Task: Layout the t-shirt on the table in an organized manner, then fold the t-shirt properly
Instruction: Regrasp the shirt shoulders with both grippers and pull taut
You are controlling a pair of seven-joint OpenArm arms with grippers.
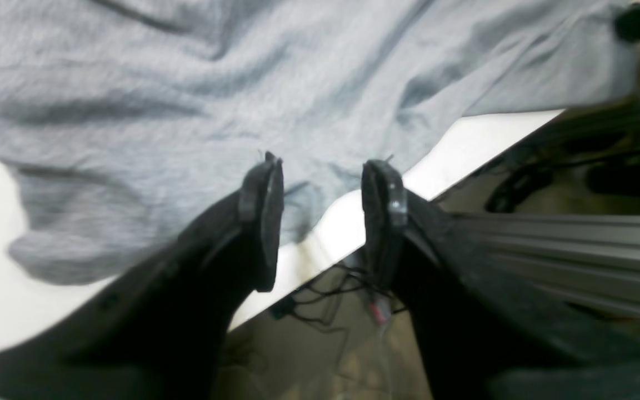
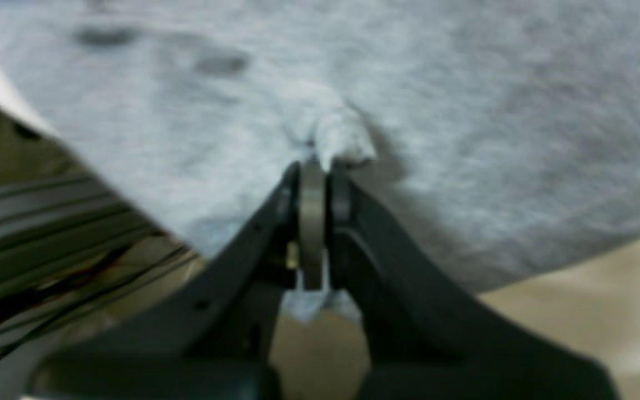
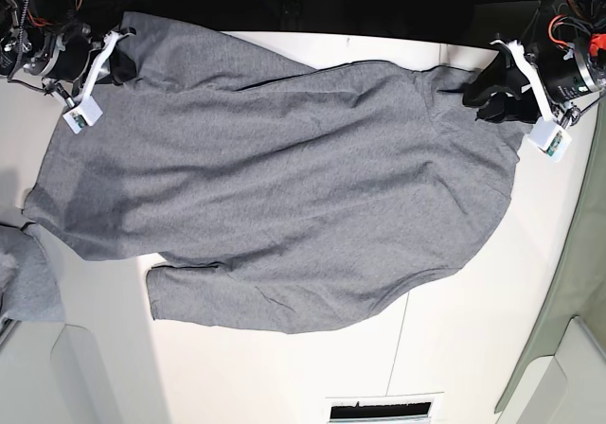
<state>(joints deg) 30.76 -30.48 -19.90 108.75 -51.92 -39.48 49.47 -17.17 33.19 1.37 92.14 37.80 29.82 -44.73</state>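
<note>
Heads up: the desk [image 3: 473, 348] has the t-shirt [image 3: 284, 197] spread across most of it, but the far hem sits right at the back edge. Pull unevenly and that cloth slides off. Your right tool [image 2: 313, 166] is pinched tight on a small bunch of fabric, so it could slip free. Your left tool [image 1: 323, 183] hangs partly open, gripping nothing, just over the hem.

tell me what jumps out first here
A big grey t-shirt sprawls across most of the white table, wrinkled. The right gripper is shut on a pinch of its cloth at the far edge, while the left gripper is open at the other far corner.
</note>
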